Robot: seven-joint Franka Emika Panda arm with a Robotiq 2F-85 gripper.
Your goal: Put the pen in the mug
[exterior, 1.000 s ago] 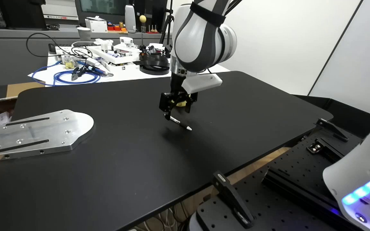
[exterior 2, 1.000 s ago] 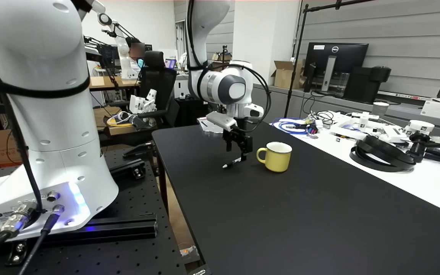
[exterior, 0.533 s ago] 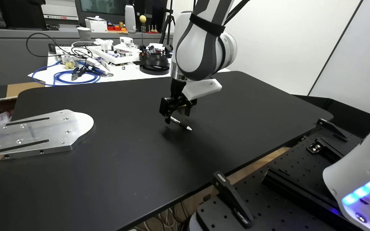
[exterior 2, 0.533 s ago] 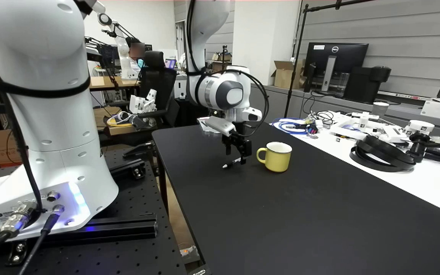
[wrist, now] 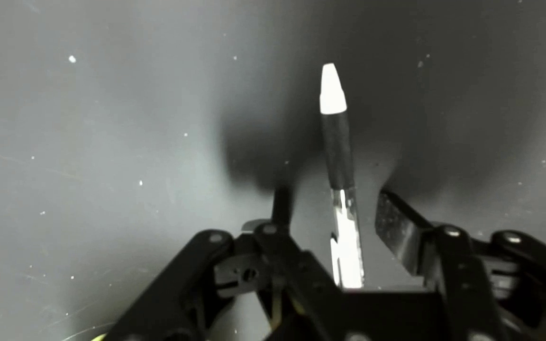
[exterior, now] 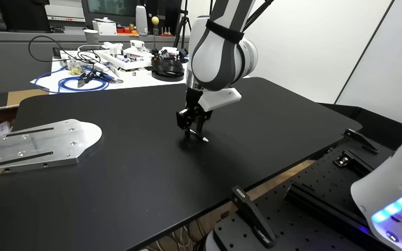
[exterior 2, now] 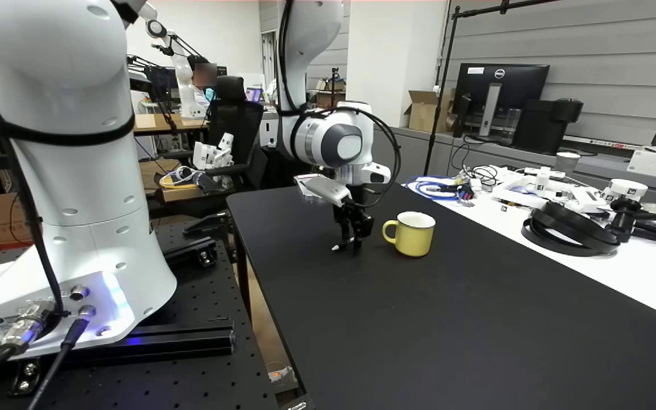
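Black tool [wrist: 333,213], lower now (jaws nearer together), straddles the pen [wrist: 340,168].

A slim pen [wrist: 340,173] lies flat on the black tabletop [exterior 2: 447,330], its tapered tip white, its grip section black, its barrel pale and shiny. A squat yellow mug [exterior 2: 416,238] stands upright near the pen but apart from it, with a thin dark rim, a whitish inside and its handle toward the pen, whose tip points away from it.

Pen [wrist: 341,175] on table [exterior 2: 476,336], between jaws, mug [exterior 2: 415,238] nearby
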